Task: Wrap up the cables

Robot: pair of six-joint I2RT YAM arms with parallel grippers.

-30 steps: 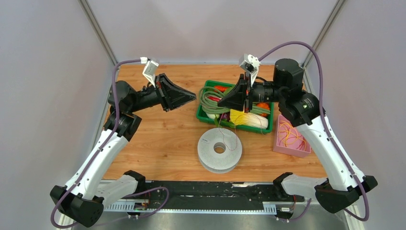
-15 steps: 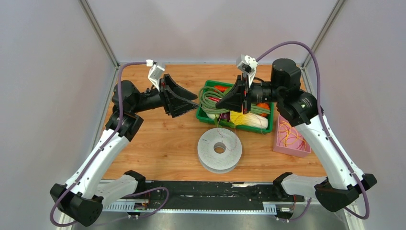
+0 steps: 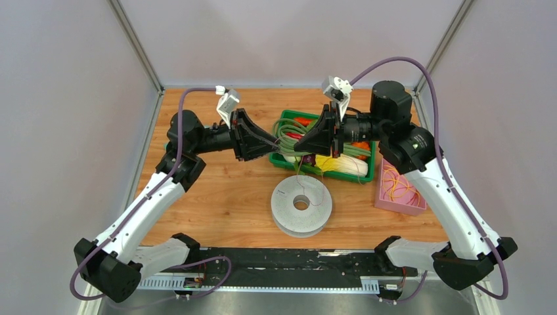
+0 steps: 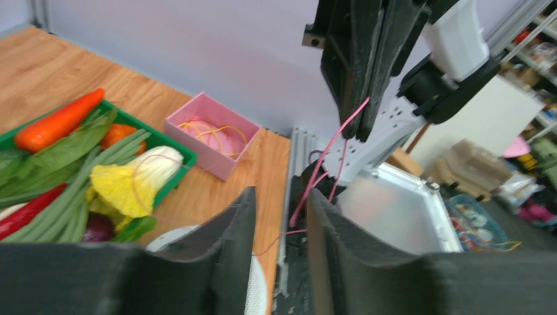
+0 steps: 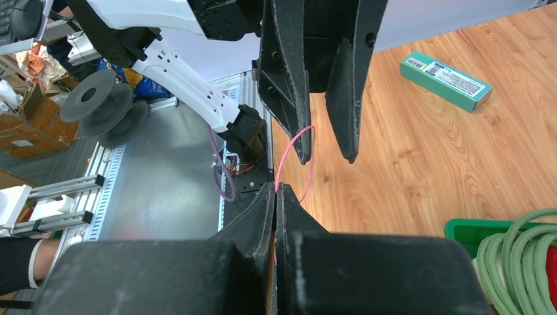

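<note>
A thin pink cable (image 5: pixel 292 138) is clamped between the closed fingers of the right tool (image 5: pixel 274 191), which is held above the near left corner of a green plastic tray (image 4: pixel 187 152). From that grip one part of the cable is seen in the top view dropping to a large flat round light-grey spool (image 3: pixel 289 213), and a loose loop of it is laid across the spool's upper face. The spool is set flat on the wooden desk (image 3: pixel 223 190), just in front of the tray and between the two arms.

The left tool (image 3: pixel 266 141) is held level with the right tool, tip facing tip, and the two are set near each other but apart. Its fingers (image 4: pixel 230 243) are spread, and nothing is gripped by them. In the left wrist view the cable is seen hanging from the right tool and passing down through the gap between those fingers. In the right wrist view a short arc of cable is seen beside the tip of one left finger; whether it is touched cannot be told.

The tray is filled with toy vegetables, among them an orange carrot (image 4: pixel 59 121) and a yellow-leaved cabbage (image 4: pixel 134 180), and with a coil of green cord (image 3: pixel 289 134). A small pink box (image 3: pixel 379 190) containing yellow bands is placed to the right of the tray. A small green carton (image 5: pixel 446 80) is seen lying on the desk in the right wrist view.
</note>
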